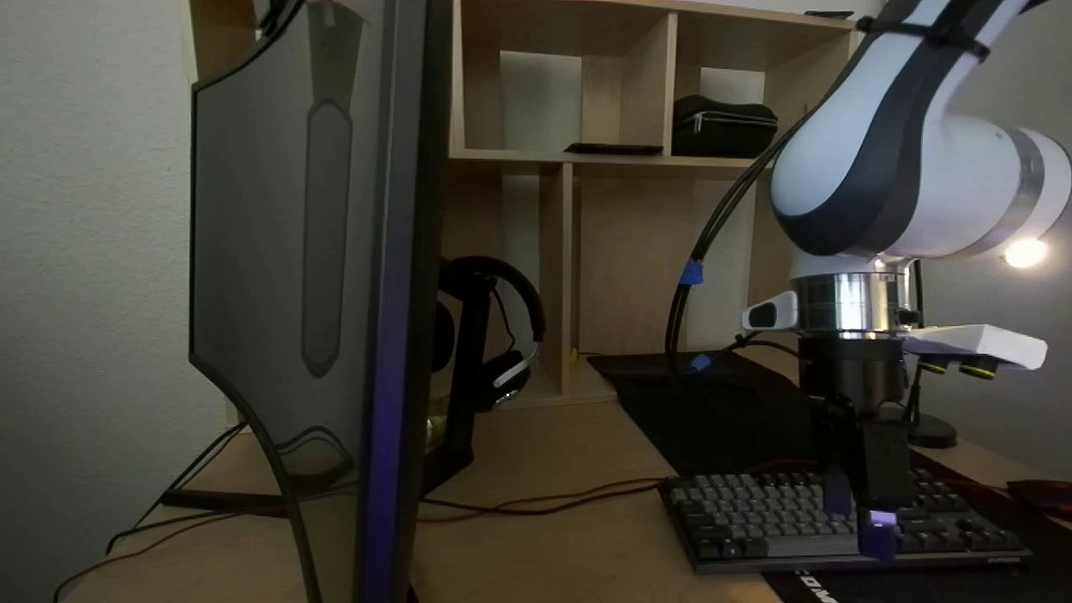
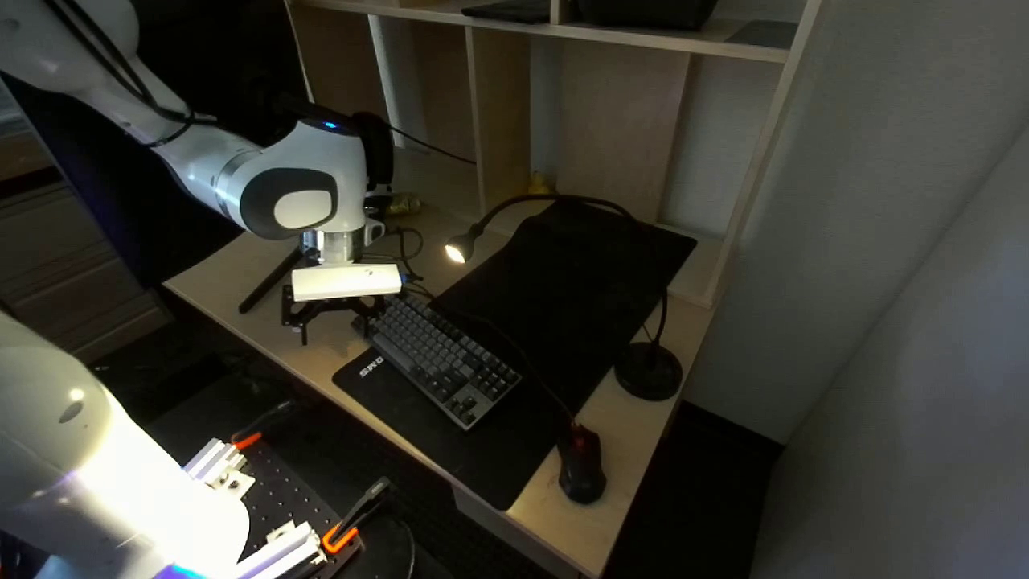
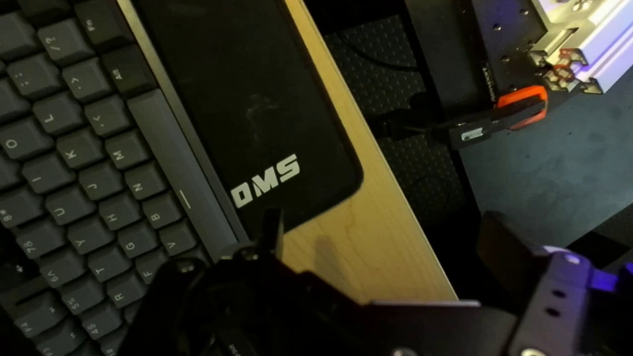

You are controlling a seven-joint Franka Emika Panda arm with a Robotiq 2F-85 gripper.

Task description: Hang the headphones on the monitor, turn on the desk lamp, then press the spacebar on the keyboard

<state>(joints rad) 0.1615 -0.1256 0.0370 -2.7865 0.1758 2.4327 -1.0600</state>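
The last step, pressing the spacebar (image 3: 177,163), appears to be in hand. In an exterior view the black headphones (image 1: 536,311) hang on a dark upright (image 1: 471,356) beside the monitor (image 1: 276,226); whether that upright belongs to the monitor cannot be told, but the hanging looks finished. The gooseneck desk lamp (image 2: 648,371) has its lamp head (image 2: 457,250) lit, so the second step looks done too. What remains is the long key on the front edge of the compact keyboard (image 2: 442,354), which lies on a black desk mat (image 3: 242,89). The gripper (image 3: 388,230) hangs with its fingers (image 3: 273,230) spread wide and nothing between them: in the wrist view one shows just beside the spacebar's end, while its partner shows past the edge of the wooden desk (image 3: 366,222). Its height over the keyboard is hard to judge. The next move likely calls for drawing the fingers together into one blunt tip, shifting sideways until that tip is over the middle of the spacebar, then a short, straight, gentle push down, clear of the neighbouring letter keys (image 3: 158,212).
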